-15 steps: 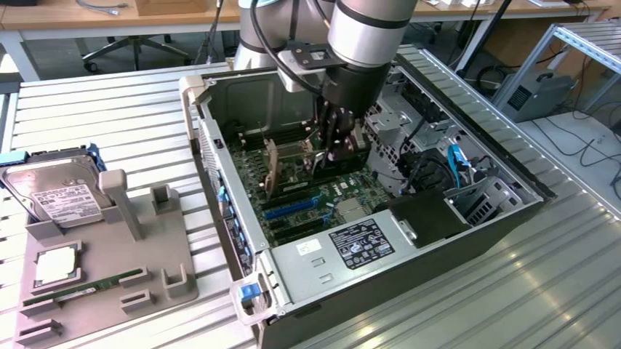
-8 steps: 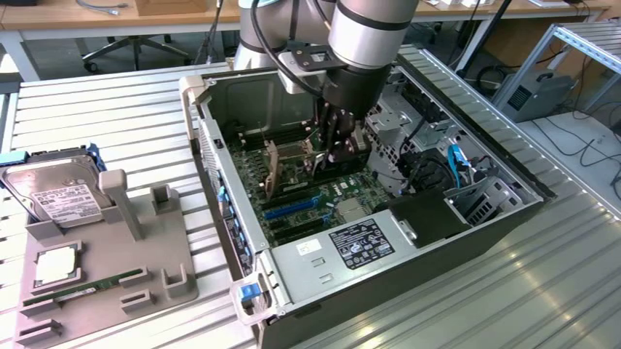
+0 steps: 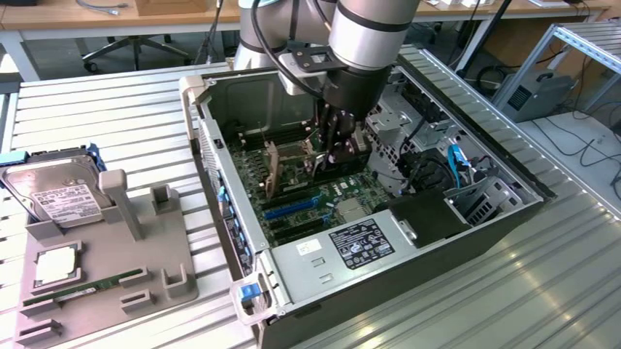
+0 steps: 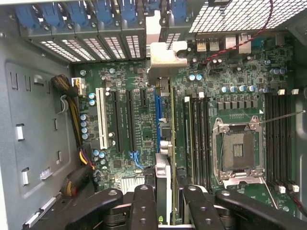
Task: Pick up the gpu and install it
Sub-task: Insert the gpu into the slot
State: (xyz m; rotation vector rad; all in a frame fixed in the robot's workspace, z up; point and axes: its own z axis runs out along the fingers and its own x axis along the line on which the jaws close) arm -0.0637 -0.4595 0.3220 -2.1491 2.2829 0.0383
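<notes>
An open computer case [image 3: 291, 269] lies on its side on a slatted metal table [image 3: 116, 116], its motherboard [image 3: 330, 196] facing up. The robot arm [image 3: 374, 29] reaches down into the case from above. At the case's near end sits the boxed power supply [image 3: 354, 243]; toward the exterior view's right, drive cages [image 3: 485, 200] and a blue cable [image 3: 454, 158] crowd the interior. On the exterior view's left, a grey holder tray [image 3: 107, 269] carries a silver hard drive [image 3: 58, 193], a processor [image 3: 57, 263] and a slim green RAM stick [image 3: 83, 289], all well apart from the case.

Inside the case, the gripper [image 4: 169, 196] is closed on the gpu [image 4: 163, 143], its black fingers [image 4: 144, 206] pressing each face of the card near its upper edge. The card stands on edge, upright over the motherboard, between the long black expansion slots [image 4: 123, 120] and the RAM slots [image 4: 199, 129], with the empty processor socket [image 4: 238, 151] further off. The blue slot [image 4: 158, 115] lies directly along its lower edge; whether the card is seated cannot be told.

Its long axis runs along the slots, toward the slotted rear wall [image 4: 91, 43] of the case. The silver end bracket [image 4: 167, 57] leads, still a little short of that wall's slot openings.
</notes>
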